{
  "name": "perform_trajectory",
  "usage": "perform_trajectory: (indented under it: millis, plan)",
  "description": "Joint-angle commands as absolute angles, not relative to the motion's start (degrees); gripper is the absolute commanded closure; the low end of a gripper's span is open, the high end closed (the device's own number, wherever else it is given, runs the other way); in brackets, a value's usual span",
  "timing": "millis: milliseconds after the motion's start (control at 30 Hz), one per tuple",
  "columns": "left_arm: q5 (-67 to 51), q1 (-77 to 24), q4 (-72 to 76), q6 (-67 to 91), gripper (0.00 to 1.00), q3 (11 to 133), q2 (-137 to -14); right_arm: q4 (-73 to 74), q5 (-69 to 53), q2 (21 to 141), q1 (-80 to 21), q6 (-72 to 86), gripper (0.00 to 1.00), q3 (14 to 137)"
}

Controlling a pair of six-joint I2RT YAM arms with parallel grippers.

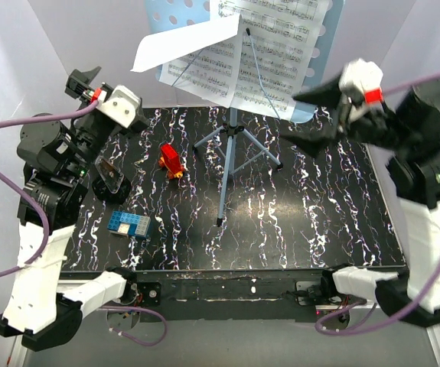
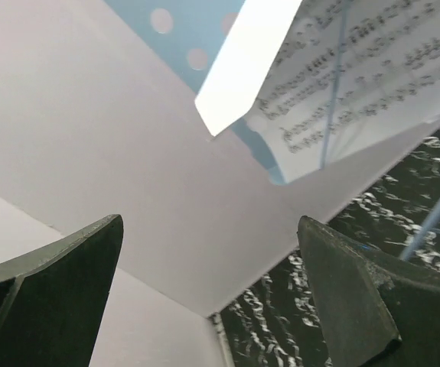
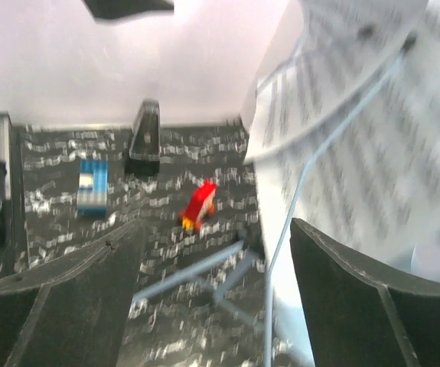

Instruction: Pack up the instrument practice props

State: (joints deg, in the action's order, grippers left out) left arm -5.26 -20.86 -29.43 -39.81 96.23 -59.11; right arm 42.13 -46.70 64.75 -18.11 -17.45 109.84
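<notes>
The light-blue music stand (image 1: pixel 227 164) stands at the back of the mat, its perforated desk plate (image 1: pixel 175 15) covered by white sheet-music pages (image 1: pixel 277 50). One page (image 1: pixel 181 42) curls forward off the left side. My right gripper (image 1: pixel 311 118) hangs open just right of the desk's lower corner. Its wrist view, blurred, shows the pages (image 3: pixel 373 153), a thin blue wire (image 3: pixel 288 214) and the tripod legs (image 3: pixel 204 267) beyond the right gripper (image 3: pixel 216 298), which holds nothing. My left gripper (image 1: pixel 86 80) is open at the back left, pointing at the wall, with the pages (image 2: pixel 357 84) up to its right.
On the black marbled mat (image 1: pixel 296 222) lie a red toy (image 1: pixel 171 160), a blue-and-white block (image 1: pixel 130 224) and a black wedge-shaped object (image 1: pixel 111 177). White walls close in the back and both sides. The right wrist view shows the red toy (image 3: pixel 198 205) and the blue block (image 3: pixel 92 186).
</notes>
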Motion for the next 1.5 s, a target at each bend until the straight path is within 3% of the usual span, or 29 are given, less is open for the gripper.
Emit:
perform_trajectory:
  millis: [0, 167, 367, 533, 667, 900, 1133, 1333, 1467]
  plan:
    - [-2.26, -21.18, -24.87, -46.14, 0.02, 98.52, -60.2, 24.19, -45.53, 75.13, -24.68, -9.67, 0.17, 118.99]
    - [-2.9, -22.5, -20.49, -48.77, 0.02, 101.25, -63.1, 15.65, -41.41, 82.78, -34.0, -5.81, 0.18, 124.1]
    - [-10.98, -24.17, -18.2, -55.8, 0.05, 103.01, -64.95, 11.16, -21.3, 82.36, -42.0, -1.15, 0.2, 120.07]
    - [-10.63, -25.22, -16.87, -54.67, 0.08, 102.74, -63.38, 12.04, -21.89, 81.04, -43.33, -0.44, 0.2, 116.29]
    - [-11.25, -25.4, -17.14, -54.41, 0.02, 102.39, -60.21, 13.45, -18.64, 80.25, -44.82, -3.07, 0.19, 114.09]
    - [-15.72, -25.93, -30.21, -50.38, 0.02, 98.89, -55.47, 13.88, -16.27, 80.95, -45.0, -2.64, 0.19, 112.41]
    - [-32.85, -26.37, -41.57, -46.67, 0.02, 86.58, -46.58, 17.31, -10.64, 78.05, -45.0, -2.99, 0.24, 110.31]
    - [-34.72, -26.72, -37.9, -42.02, 0.05, 88.76, -54.56, 18.63, -6.95, 76.03, -45.0, -2.99, 0.27, 107.67]
    - [-31.22, -26.98, -26.84, -35.35, 0.04, 88.95, -59.41, 16.71, -2.56, 76.03, -45.0, -3.08, 0.27, 106.09]
